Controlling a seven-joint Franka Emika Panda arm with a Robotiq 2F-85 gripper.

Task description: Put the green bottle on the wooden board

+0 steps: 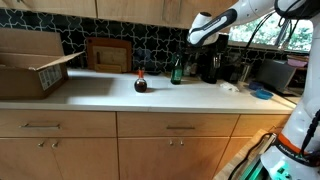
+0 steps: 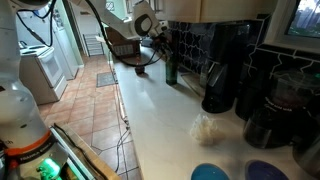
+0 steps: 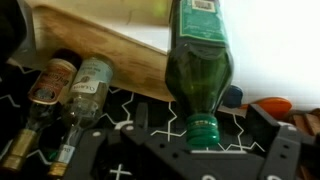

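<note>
The green bottle (image 1: 177,70) stands upright on the white counter near the dark tiled wall; it also shows in an exterior view (image 2: 169,68). In the wrist view, which is upside down, its cap and neck (image 3: 203,125) lie between my fingers. My gripper (image 1: 199,34) hangs above and a little beside the bottle and is open and empty; it also shows in an exterior view (image 2: 150,24) and in the wrist view (image 3: 190,152). The wooden board (image 1: 108,55) leans against the wall further along the counter.
A squat dark bottle with a red cap (image 1: 140,83) stands between the green bottle and the board. A cardboard box (image 1: 30,65) sits at the counter's far end. A black coffee machine (image 2: 225,65), a white cloth (image 2: 208,128) and blue bowls (image 1: 262,93) are on the other side.
</note>
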